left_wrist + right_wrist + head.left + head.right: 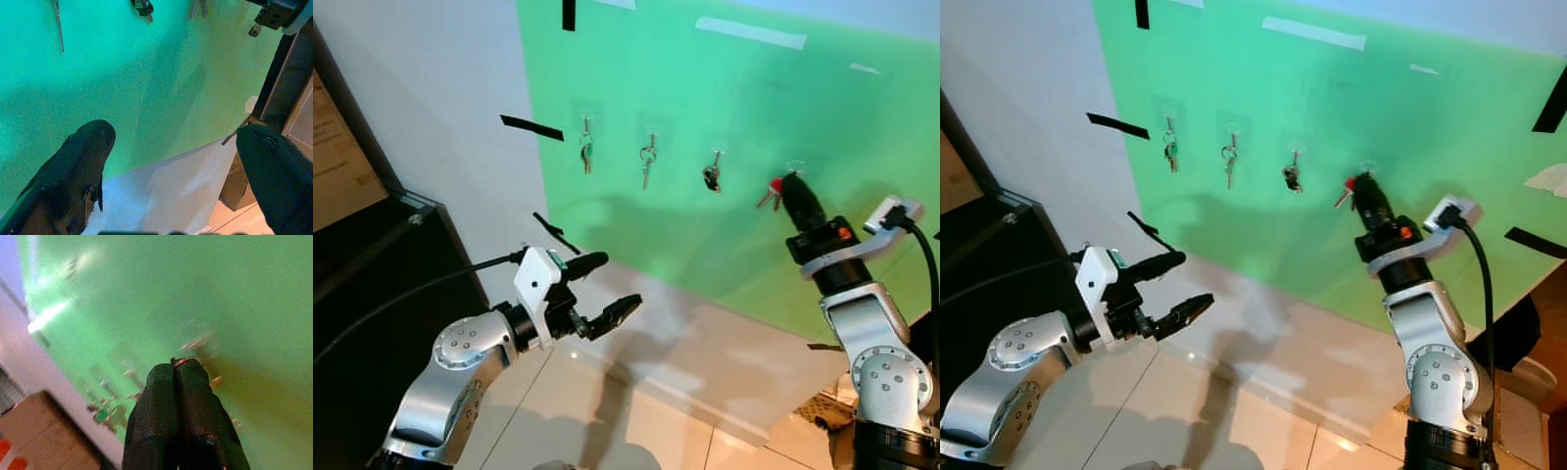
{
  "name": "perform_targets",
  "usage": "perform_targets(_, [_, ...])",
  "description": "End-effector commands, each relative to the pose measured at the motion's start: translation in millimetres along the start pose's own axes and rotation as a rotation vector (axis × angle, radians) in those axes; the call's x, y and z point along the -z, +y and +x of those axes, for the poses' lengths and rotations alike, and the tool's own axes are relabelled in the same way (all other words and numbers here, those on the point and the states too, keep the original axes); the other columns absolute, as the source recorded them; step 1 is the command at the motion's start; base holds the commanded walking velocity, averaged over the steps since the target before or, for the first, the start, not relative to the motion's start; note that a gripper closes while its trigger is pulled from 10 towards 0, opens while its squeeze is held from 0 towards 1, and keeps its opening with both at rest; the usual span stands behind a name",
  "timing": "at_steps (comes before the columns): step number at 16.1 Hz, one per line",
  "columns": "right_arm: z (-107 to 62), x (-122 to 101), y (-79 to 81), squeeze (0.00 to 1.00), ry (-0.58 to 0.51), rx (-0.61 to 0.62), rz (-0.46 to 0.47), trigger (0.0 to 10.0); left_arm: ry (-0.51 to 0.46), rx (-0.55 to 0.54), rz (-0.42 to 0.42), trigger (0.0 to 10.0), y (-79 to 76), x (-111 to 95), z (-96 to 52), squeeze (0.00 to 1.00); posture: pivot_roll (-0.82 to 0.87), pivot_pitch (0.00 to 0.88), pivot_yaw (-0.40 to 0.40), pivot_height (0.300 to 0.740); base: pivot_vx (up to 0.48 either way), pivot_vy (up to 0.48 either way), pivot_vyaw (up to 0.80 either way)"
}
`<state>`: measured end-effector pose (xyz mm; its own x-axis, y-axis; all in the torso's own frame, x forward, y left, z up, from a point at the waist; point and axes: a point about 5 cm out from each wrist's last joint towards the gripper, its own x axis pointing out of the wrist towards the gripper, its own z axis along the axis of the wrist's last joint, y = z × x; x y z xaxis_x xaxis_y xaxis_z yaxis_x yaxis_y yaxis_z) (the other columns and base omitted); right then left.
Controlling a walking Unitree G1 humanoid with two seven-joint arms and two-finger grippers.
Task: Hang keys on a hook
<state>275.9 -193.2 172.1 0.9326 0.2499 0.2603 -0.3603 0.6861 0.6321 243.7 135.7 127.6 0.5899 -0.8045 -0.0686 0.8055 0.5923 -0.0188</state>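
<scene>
Right tool [790,184] raised, gripping keys [770,194]

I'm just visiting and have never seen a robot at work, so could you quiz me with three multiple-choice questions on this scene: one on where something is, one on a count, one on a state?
1. Where is the right gripper?
A. Up at the green wall, by the fourth hook
B. Down at the floor
C. On the black cabinet

2. How many key sets already hang free on hooks, left of that gripper?
A. One
B. Three
C. Six

3. How do the left gripper's fingers stand?
A. Spread apart, holding nothing
B. Pinched on keys
C. Closed on tape

Answers: 1 A, its tip reaches the wall holding the red-tagged keys. 2 B, three sets hang in a row. 3 A, a wide gap shows between them.
</scene>
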Motion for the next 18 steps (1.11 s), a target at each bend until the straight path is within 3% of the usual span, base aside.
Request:
perform_targets(1, [0.0,0.6,7.2,0.00,0.029,-0.046,-0.028,10.0,-0.019,0.018,0.023,10.0,-2.2,-8.1,3.1,0.14,-0.07,0.000,-0.026,0.740,0.000,0.000,0.00])
perform_targets(5, [1.6,0.8,13.3,0.00,0.036,-0.073,-0.066,10.0,-0.017,0.017,0.021,10.0,-2.4,-7.9,3.6,0.14,-0.07,0.000,-0.024,0.740,0.000,0.000,0.00])
perform_targets(12, [-4.1,-1.8,-23.3,0.00,0.015,0.195,-0.089,10.0,-0.005,0.020,0.021,10.0,-0.5,-5.2,5.1,0.14,-0.08,0.000,-0.020,0.740,0.000,0.000,0.00])
perform_targets(18, [-10.7,-1.0,-31.5,0.00,-0.002,0.212,-0.031,10.0,-0.002,0.013,0.020,10.0,0.8,-2.3,4.0,0.14,-0.07,0.000,-0.024,0.740,0.000,0.000,0.00])
